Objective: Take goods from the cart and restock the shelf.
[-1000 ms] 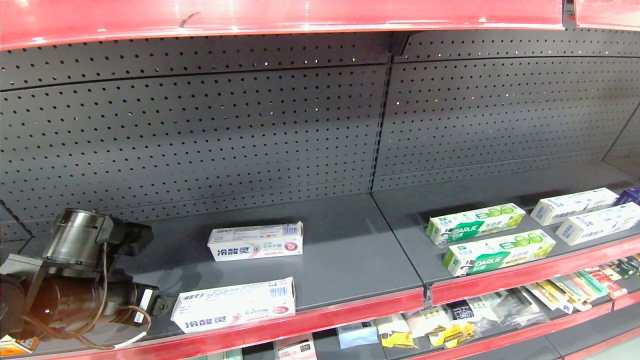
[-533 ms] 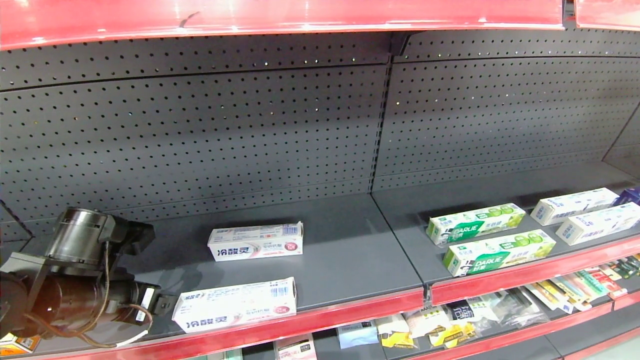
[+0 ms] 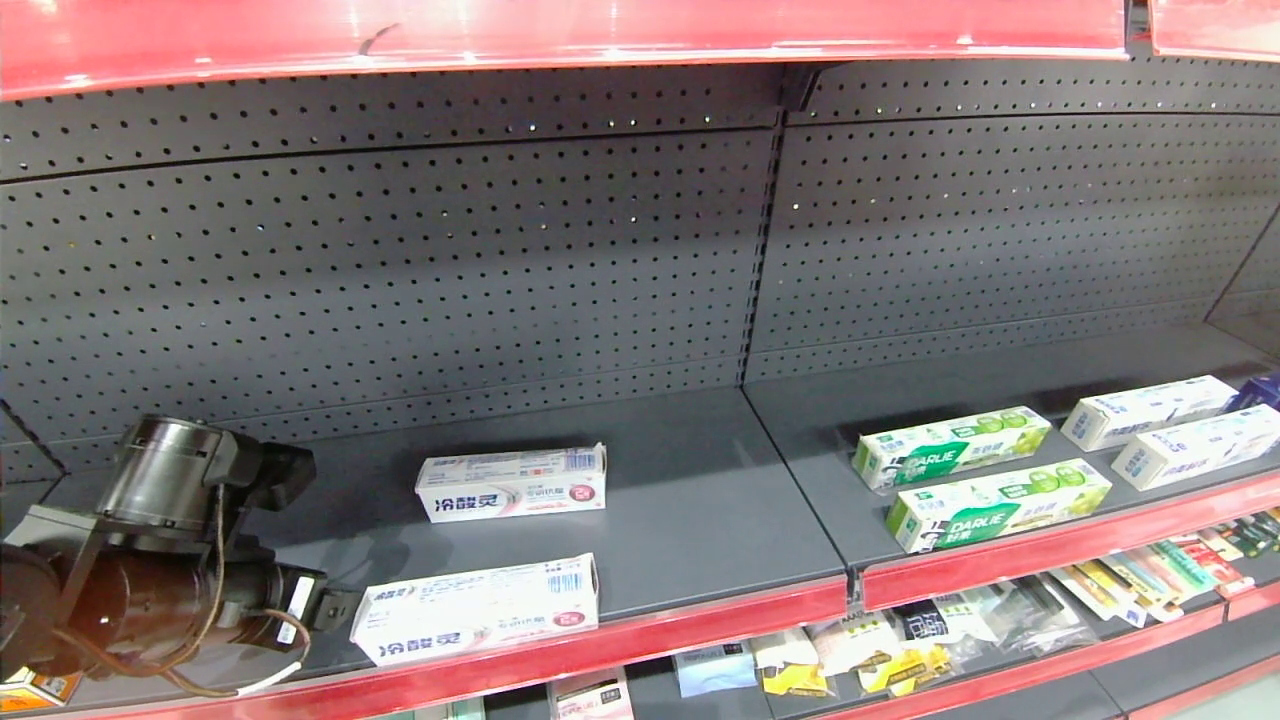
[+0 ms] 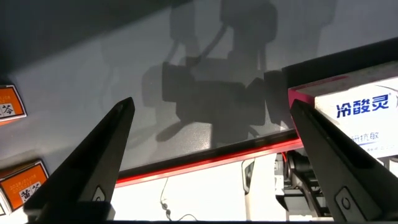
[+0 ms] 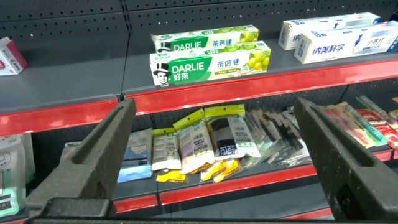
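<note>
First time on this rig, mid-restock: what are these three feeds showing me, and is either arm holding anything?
This is a two-armed robot facing a store shelf. The wide picture comes from its head camera; the other two look out from each wrist, between that arm's dark fingers. On the grey metal shelf lie the front white toothpaste box, the rear white toothpaste box, two green toothpaste boxes and white-and-blue boxes further right. The left gripper is open beside the front box's end. The right gripper is open, facing the green boxes and small packets one shelf down. Neither holds anything.
</note>
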Robot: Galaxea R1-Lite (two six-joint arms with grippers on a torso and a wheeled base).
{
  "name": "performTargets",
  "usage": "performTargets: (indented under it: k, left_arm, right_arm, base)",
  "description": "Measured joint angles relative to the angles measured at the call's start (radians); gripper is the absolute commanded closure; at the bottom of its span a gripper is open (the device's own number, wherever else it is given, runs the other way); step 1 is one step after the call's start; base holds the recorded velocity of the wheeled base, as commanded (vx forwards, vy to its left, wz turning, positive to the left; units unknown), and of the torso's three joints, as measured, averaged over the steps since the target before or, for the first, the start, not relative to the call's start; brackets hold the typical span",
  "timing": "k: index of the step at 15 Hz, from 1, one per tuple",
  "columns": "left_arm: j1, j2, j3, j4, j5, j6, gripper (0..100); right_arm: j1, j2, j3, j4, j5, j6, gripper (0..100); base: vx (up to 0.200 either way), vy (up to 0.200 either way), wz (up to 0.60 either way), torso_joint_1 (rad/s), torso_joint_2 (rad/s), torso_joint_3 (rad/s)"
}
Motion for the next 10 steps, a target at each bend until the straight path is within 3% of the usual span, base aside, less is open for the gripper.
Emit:
performTargets:
  k: [10]
  left_arm:
    - [-0.010,0.000,-0.005,0.000,0.000,-0.001,0]
  right_arm:
    - [0.000,0.000,0.000,0.000,0.000,0.000,0]
  base:
    - [0.000,0.000,0.00,0.000,0.00,0.000]
